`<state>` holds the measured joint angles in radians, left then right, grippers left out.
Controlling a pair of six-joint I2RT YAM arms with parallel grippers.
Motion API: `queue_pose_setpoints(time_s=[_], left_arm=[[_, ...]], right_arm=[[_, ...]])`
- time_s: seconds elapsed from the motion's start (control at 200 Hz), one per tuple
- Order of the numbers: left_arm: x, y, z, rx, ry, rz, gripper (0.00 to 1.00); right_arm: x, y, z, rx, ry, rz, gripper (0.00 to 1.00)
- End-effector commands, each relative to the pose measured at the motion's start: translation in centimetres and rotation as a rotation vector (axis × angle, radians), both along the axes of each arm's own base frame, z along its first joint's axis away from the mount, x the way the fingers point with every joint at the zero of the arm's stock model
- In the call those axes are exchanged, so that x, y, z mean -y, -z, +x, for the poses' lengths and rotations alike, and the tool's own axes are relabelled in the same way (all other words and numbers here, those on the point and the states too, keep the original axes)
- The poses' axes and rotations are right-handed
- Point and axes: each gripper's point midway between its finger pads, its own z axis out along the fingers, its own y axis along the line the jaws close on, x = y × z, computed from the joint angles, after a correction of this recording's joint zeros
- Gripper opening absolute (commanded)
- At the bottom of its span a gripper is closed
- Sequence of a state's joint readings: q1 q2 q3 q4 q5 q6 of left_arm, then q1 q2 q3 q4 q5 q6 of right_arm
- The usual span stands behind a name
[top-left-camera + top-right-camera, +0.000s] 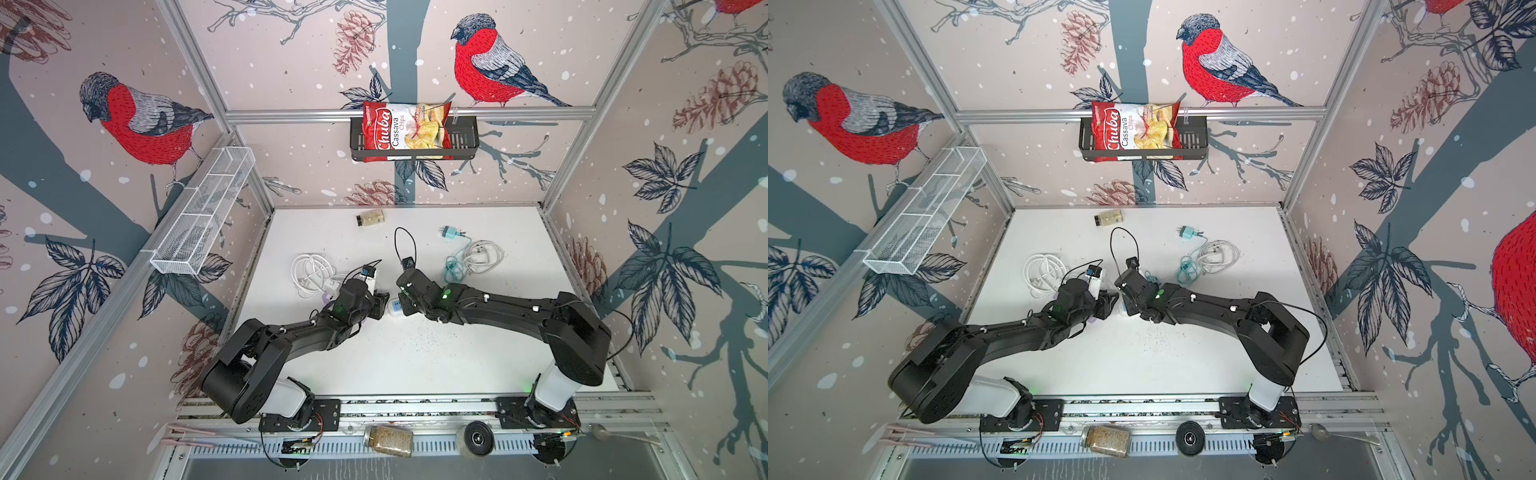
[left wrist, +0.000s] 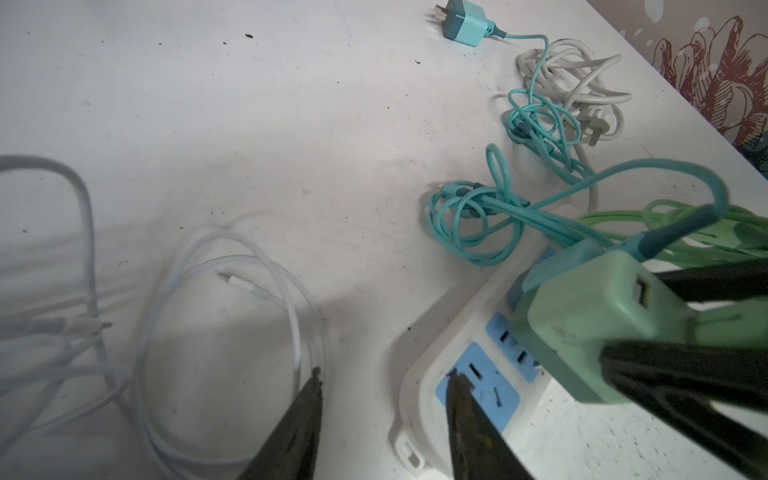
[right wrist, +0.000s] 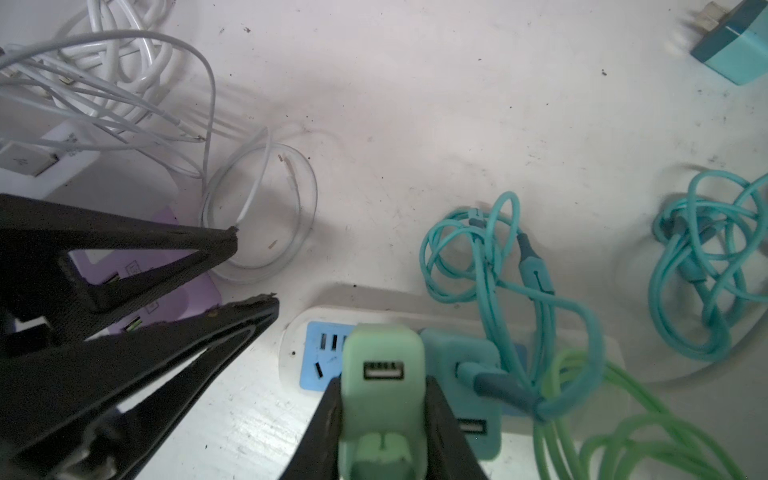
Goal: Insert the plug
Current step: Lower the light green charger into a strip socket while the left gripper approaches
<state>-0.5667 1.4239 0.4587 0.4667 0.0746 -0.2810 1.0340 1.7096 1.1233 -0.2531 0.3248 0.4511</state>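
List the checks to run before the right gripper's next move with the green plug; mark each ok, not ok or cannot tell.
1. Right gripper shut on green plug: ok.
2. Plug over the power strip's blue sockets: ok.
3. Prongs in the slots: cannot tell, hidden.
4. Left gripper steadying the strip: cannot tell; open, one finger over its end.
5. Teal charger next door clear of the plug: cannot tell.

A red chips bag (image 1: 405,129) is held in a black wall basket (image 1: 463,141); a small jar (image 1: 370,218) is laid on its side on the bench (image 1: 415,365)
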Motion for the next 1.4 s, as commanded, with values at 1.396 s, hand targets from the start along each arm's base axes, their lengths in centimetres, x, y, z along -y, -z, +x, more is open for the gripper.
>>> queue_pose_setpoints(time_s=[1.396], left_arm=[[0.6,-2.1,0.1,0.079,0.030,-0.054,0.47]], right_arm=[[0.4,4.2,-1.6,-0.073,0.070,-0.080,0.07]])
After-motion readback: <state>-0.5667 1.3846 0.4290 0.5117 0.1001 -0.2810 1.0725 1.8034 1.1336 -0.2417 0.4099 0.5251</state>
